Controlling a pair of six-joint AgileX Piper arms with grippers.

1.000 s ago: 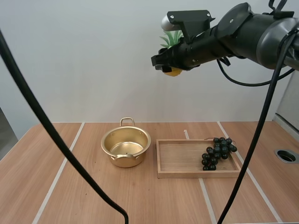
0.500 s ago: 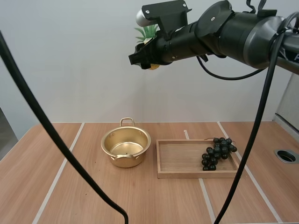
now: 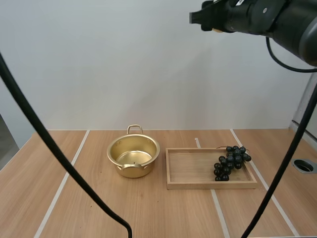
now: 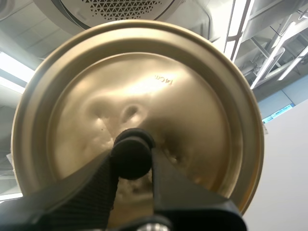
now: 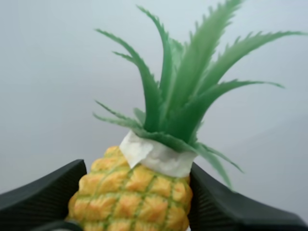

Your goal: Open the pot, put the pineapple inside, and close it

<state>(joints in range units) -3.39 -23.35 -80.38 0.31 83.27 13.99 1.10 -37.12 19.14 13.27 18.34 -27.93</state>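
The gold pot (image 3: 133, 154) stands uncovered on the table, left of the wooden tray (image 3: 193, 184). Its gold lid (image 4: 144, 96) is up in the air, my left gripper (image 4: 132, 156) pinching the black knob (image 4: 132, 153). In the right wrist view, a yellow pineapple (image 5: 132, 190) with green leaves sits between the fingers of my right gripper (image 5: 134, 204). The high view puts my right gripper (image 3: 205, 19) far above the table, over the tray, with a bit of yellow pineapple (image 3: 216, 30) showing under it.
A bunch of dark grapes (image 3: 232, 161) lies in the right end of the tray. A round hole (image 3: 303, 165) is set in the table at the far right. Bare wood lies left of and in front of the pot.
My right arm, holding the pineapple, first swung left and has now risen and moved right to the high view's upper edge. Pot, tray and grapes have not moved.
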